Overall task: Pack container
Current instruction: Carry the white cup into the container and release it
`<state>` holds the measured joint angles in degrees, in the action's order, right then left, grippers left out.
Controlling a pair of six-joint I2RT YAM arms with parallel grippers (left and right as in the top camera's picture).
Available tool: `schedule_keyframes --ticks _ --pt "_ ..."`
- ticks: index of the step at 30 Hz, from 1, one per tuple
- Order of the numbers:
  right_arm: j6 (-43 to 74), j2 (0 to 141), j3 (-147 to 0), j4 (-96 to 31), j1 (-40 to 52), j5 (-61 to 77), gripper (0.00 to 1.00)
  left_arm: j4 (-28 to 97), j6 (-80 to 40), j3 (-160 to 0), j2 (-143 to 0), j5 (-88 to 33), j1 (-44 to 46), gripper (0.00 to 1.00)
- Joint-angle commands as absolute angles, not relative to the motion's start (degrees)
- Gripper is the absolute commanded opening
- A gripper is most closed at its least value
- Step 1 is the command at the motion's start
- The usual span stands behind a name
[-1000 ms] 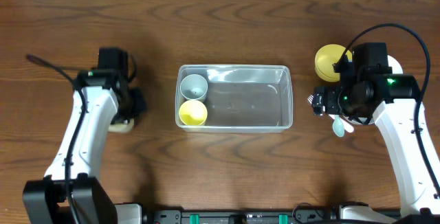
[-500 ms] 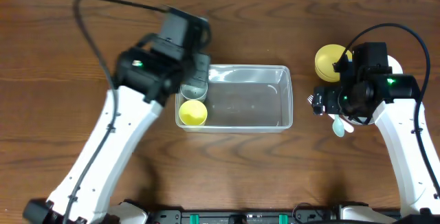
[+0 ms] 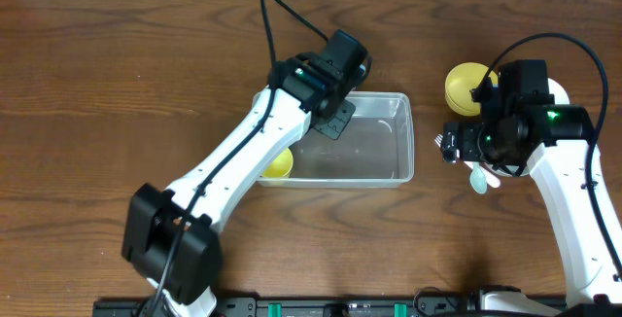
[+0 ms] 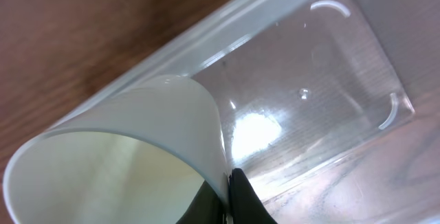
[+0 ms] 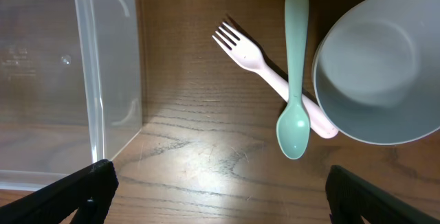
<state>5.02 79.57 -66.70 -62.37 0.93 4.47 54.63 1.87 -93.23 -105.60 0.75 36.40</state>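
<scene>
The left pincer [image 4: 230, 195] is pressed together on the wall of a pale cup [image 4: 130, 148], one finger inside the rim and one outside. The cup's open mouth faces the wrist camera. In the overhead view this pincer [image 3: 335, 121] sits over the back left part of the container [image 3: 374, 152], with the arm stretched diagonally across that end. From the wrist, the cup hangs over the container's long rim [image 4: 227, 31]; I cannot tell whether it touches the plastic.

The clear container lies in the middle of the counter [image 3: 117, 54], long side left to right. A yellow cup [image 3: 280, 166] shows in its front left corner, half hidden under the arm.

The right pincer [image 5: 220, 183] is spread wide and holds nothing. It hovers over the counter just off the container's right end [image 5: 103, 80]. Beneath it a green spoon [image 5: 295, 80] lies across the handle of a pink fork [image 5: 240, 49], both just beside a grey bowl [image 5: 375, 73]. A yellow bowl [image 3: 465, 86] stands behind them, near the right arm.
</scene>
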Motion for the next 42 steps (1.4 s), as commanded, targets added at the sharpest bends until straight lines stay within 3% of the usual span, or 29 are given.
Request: schedule_keyframes --ticks 1,18,20,22,25,36,42 --pt "5.50 79.61 -67.77 -62.37 1.04 4.27 0.98 54.78 2.96 -93.45 -107.92 -0.91 36.29 0.06" --pt "5.52 79.61 -67.77 -62.41 1.04 4.27 0.98 55.53 2.98 -93.19 -114.76 -0.86 30.04 0.07" --pt "5.52 79.61 -67.77 -62.41 1.04 4.29 0.98 55.59 2.98 -93.19 -114.76 -0.86 29.56 0.17" --pt "5.52 79.61 -67.77 -62.41 1.04 4.27 0.98 55.51 3.01 -93.19 -114.76 -0.86 29.47 0.38" --pt "5.52 79.61 -67.77 -62.43 1.04 4.29 0.98 55.11 3.01 -93.27 -114.69 -0.89 29.61 0.51" --pt "5.50 79.61 -67.77 -62.59 1.04 4.27 0.98 56.75 1.80 -97.32 -103.20 0.30 29.36 0.56" --pt "5.50 79.61 -67.77 -62.57 1.04 4.27 0.96 60.16 -0.58 -97.32 -92.09 4.03 21.96 0.57"
